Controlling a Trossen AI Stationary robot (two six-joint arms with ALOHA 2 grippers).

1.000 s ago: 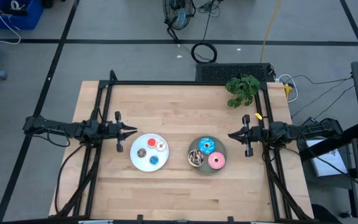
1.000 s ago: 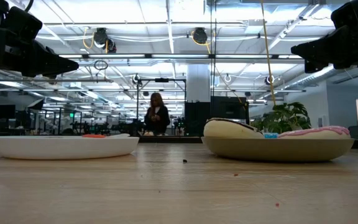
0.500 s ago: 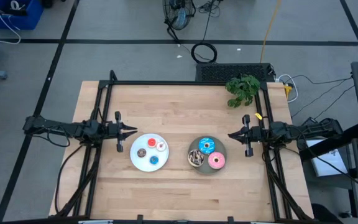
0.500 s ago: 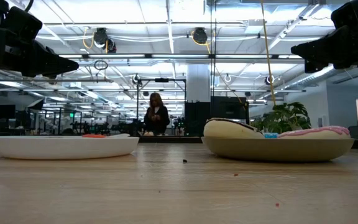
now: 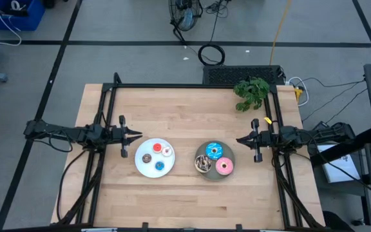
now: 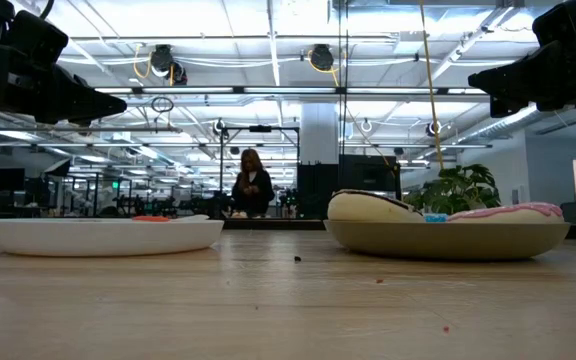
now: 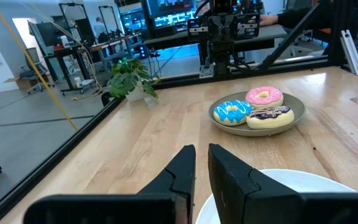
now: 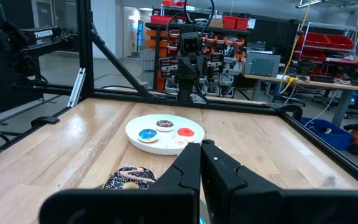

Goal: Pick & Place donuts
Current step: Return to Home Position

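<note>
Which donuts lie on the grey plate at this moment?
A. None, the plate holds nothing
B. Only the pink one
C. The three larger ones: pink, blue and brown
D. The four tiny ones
C: in the high view the grey plate holds the pink donut, the blue donut and the brown donut, lying close together.

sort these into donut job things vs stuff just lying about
Job: tiny red donut, tiny white donut, tiny blue donut, tiny brown donut, white plate; large pink donut, large blue donut, large brown donut, grey plate.
Lying about: potted plant, cable coil.
</note>
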